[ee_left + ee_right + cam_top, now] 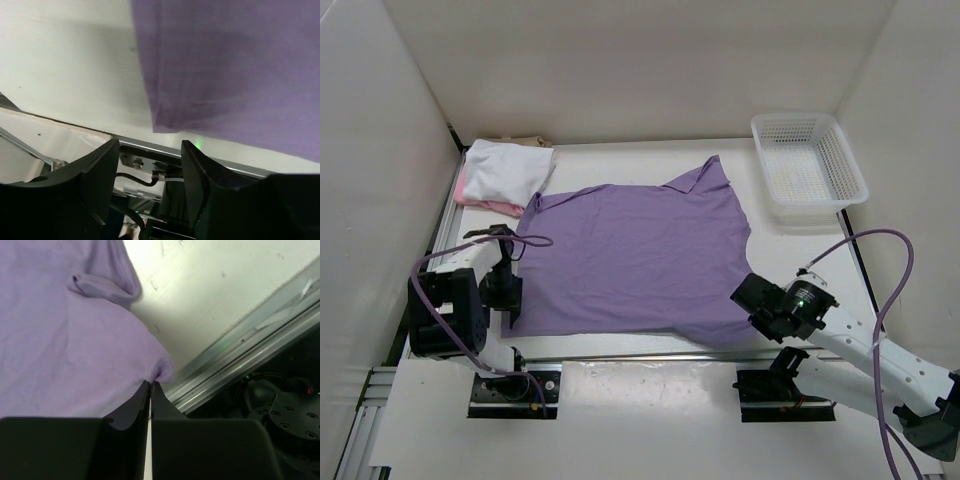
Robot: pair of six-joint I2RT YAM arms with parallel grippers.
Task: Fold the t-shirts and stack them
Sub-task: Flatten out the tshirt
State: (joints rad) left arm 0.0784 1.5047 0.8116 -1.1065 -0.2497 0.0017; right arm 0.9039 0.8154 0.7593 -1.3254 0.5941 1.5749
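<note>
The purple shirt (pixel 630 260), light and limp, lies flat mid tabletop (pixel 650 155). The right gripper (pixel 151 385) pinches its 5 o'clock corner; the left gripper (pixel 150 185), spread and empty, hovers by the 7 o'clock corner, likely the matching hold.

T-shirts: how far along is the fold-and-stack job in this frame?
Done: the white shirt lies folded on the pink shirt at far left, a tan shirt peeking out behind. In hand: the lavender shirt is spread flat; the right gripper pinches its near right corner, the left gripper stands open by the near left corner. Left: folding the lavender shirt and stacking it.
</note>
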